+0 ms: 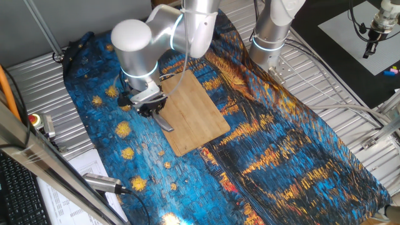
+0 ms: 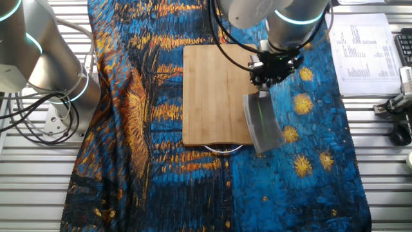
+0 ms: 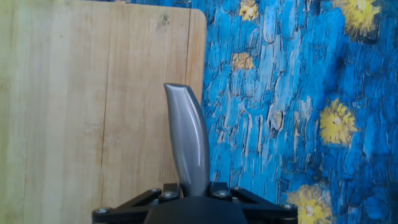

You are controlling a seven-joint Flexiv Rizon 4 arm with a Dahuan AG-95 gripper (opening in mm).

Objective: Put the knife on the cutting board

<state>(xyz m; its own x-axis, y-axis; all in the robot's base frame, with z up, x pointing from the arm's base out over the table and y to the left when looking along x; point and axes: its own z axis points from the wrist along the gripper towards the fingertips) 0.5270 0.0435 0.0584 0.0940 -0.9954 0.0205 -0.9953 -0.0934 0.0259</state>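
One gripper (image 2: pixel 273 72) clamps one dull-grey, broad-bladed metal knife (image 2: pixel 262 121) by its handle, at the 3 o'clock edge of one flat, round-cornered bamboo board (image 2: pixel 215 93).

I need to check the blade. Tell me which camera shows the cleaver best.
The other fixed view: the cleaver shows its whole broad blade, overhanging the cutting board edge. One fixed view catches only a sliver below the gripper; the hand view shows only its handle.
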